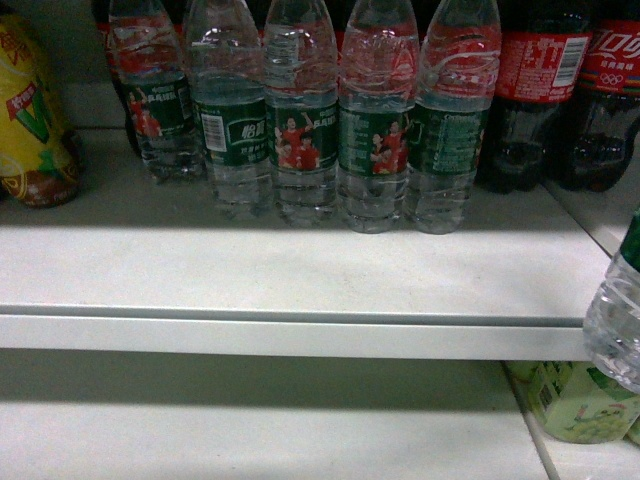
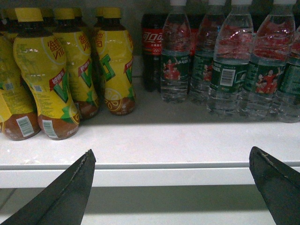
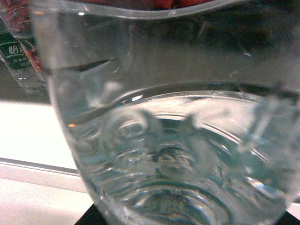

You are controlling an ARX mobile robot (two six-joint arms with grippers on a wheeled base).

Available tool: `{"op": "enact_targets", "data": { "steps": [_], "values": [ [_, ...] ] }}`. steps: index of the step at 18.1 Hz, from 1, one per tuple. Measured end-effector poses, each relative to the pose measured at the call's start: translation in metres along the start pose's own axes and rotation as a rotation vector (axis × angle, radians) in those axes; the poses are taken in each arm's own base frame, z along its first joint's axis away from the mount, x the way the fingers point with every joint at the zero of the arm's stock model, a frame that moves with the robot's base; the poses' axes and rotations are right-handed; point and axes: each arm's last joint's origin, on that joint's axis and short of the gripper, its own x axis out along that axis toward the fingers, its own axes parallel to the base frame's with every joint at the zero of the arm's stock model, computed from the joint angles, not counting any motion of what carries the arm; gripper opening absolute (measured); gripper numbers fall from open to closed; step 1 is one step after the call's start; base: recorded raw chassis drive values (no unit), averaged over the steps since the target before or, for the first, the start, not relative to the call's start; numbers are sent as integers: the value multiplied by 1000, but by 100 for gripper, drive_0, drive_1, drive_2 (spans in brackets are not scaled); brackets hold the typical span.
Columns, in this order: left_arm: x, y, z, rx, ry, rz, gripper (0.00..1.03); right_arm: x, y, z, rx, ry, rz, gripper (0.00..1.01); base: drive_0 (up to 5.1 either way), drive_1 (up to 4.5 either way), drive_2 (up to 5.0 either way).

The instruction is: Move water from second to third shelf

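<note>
A clear ribbed water bottle (image 1: 618, 320) with a green label hangs at the right edge of the head view, in front of and just below the shelf's front lip. Its base fills the right wrist view (image 3: 173, 140). My right gripper (image 3: 187, 218) is shut on it, and only dark finger corners show at the bottom. Several more water bottles (image 1: 300, 130) stand in a row on the shelf (image 1: 300, 270). My left gripper (image 2: 171, 152) is open and holds nothing, level with the shelf's front edge.
Yellow tea bottles (image 2: 47, 75) stand at the shelf's left, one seen in the head view (image 1: 30, 120). Dark cola bottles (image 1: 540, 90) stand at the right and behind the waters. A lower shelf (image 1: 250, 430) holds light green drink bottles (image 1: 580, 400) at its right.
</note>
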Motion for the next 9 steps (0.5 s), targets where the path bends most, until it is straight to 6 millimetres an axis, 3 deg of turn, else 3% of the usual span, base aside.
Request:
{"op": "enact_targets", "data": {
  "steps": [9],
  "values": [
    [0, 0, 0, 0, 0, 0, 98, -38, -12, 5, 3, -25, -15, 41, 0, 0, 0]
  ]
}}
